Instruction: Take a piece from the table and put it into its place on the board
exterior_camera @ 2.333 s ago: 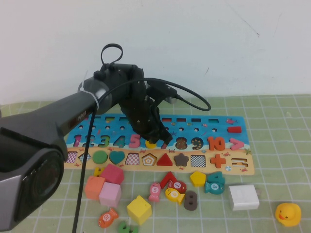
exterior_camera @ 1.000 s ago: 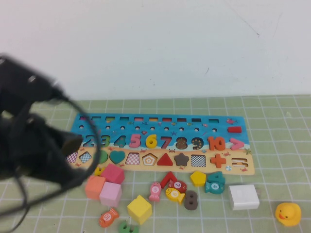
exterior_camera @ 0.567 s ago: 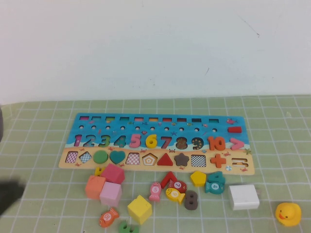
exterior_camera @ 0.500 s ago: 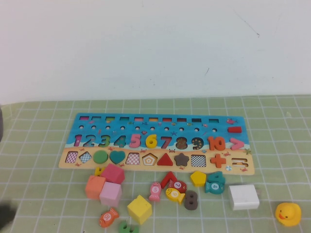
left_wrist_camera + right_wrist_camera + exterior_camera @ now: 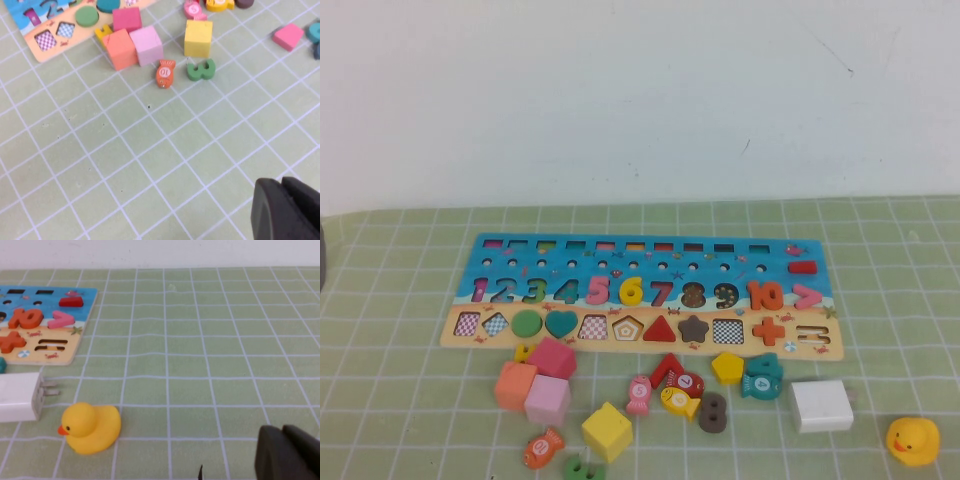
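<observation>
Now the yellow six point(image 5: 631, 291) sits in its slot on the board point(image 5: 650, 252), between the pink five and the seven, near the far middle of the desk point(image 5: 410, 400). It looks light, stiff and flat, likely smooth-faced; a hold across its narrow edges would suit it best. Readable marks are the board's digits one to ten, a "10" on the orange fish point(image 5: 165, 74) and a loose green "3" point(image 5: 200, 69). The left pincer point(image 5: 285, 210) hangs over bare desk by the near left corner, fingers together, holding nothing. The right pincer point(image 5: 287, 452) hovers near the rubber duck point(image 5: 90, 427) at the near right corner; its fingers are together.
</observation>
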